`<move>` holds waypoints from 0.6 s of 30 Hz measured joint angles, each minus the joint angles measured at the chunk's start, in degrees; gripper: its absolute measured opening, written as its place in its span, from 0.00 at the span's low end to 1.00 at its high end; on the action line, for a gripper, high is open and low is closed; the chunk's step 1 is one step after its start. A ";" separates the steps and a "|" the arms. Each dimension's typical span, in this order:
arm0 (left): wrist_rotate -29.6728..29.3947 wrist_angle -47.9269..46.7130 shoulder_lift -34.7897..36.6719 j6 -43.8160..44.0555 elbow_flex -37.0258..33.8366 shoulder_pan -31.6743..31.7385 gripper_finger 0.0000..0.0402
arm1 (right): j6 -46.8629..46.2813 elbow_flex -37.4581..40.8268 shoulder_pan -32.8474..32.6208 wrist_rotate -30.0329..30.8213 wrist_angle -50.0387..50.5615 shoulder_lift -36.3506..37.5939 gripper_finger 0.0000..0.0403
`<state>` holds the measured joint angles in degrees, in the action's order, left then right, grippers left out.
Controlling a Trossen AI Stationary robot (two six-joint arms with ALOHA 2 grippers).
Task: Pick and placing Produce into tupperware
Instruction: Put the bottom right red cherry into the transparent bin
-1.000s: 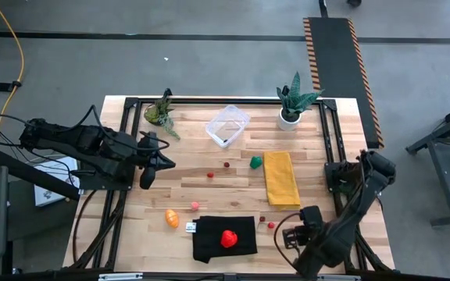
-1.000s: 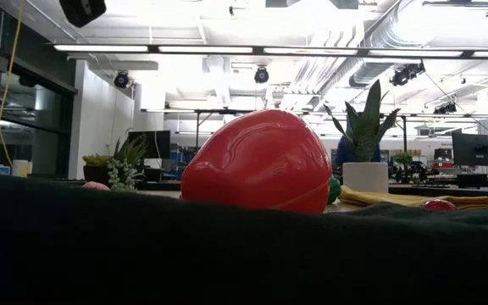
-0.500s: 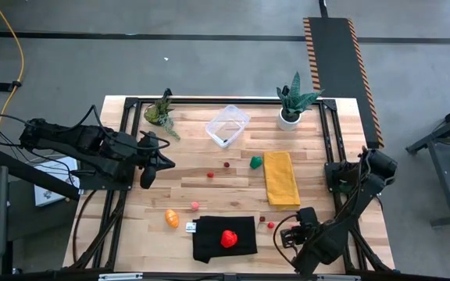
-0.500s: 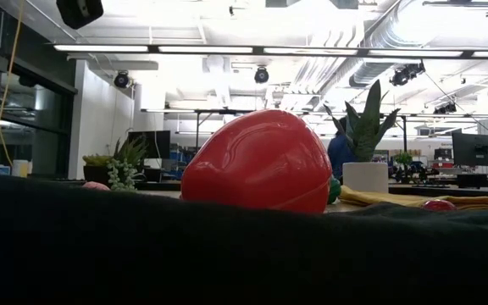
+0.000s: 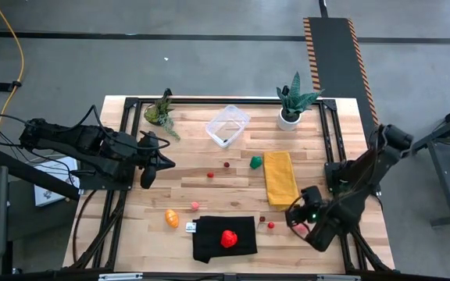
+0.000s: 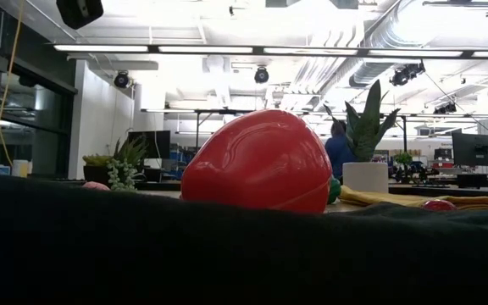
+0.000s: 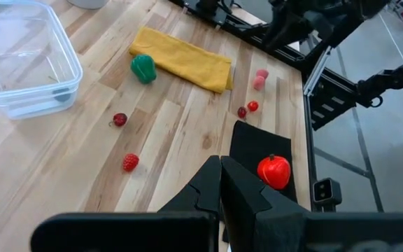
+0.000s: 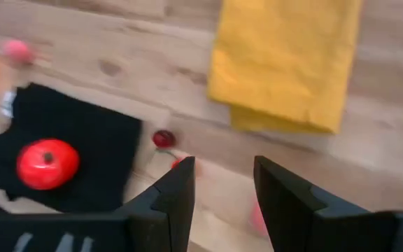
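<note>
In the low view a black cloth (image 6: 142,246) fills the foreground, hiding the table's near part.

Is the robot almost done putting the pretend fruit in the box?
Not yet. The tupperware holds only something small and dark, too tiny to name. The red pepper sits on the black cloth, and the orange piece, green piece and little berries lie on the table. The right gripper, open and empty, hovers near the berries; the left gripper waits, shut.
</note>
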<state>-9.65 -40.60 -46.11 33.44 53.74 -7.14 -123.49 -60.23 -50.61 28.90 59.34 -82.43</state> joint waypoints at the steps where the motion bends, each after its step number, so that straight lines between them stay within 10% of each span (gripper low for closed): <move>1: 0.00 0.00 0.00 0.04 0.00 0.00 0.00 | 1.42 1.89 0.04 0.65 -2.42 1.15 0.34; 9: -0.02 0.06 0.00 0.06 0.00 0.00 0.00 | 17.57 15.34 0.01 5.17 -27.07 5.33 0.34; 18: -4.22 1.17 0.00 3.12 0.00 0.00 0.00 | 36.29 17.70 1.89 0.95 -31.36 5.28 0.34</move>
<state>-13.87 -39.42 -46.11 36.56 53.74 -7.14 -87.20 -42.52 -48.72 29.85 27.98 -77.14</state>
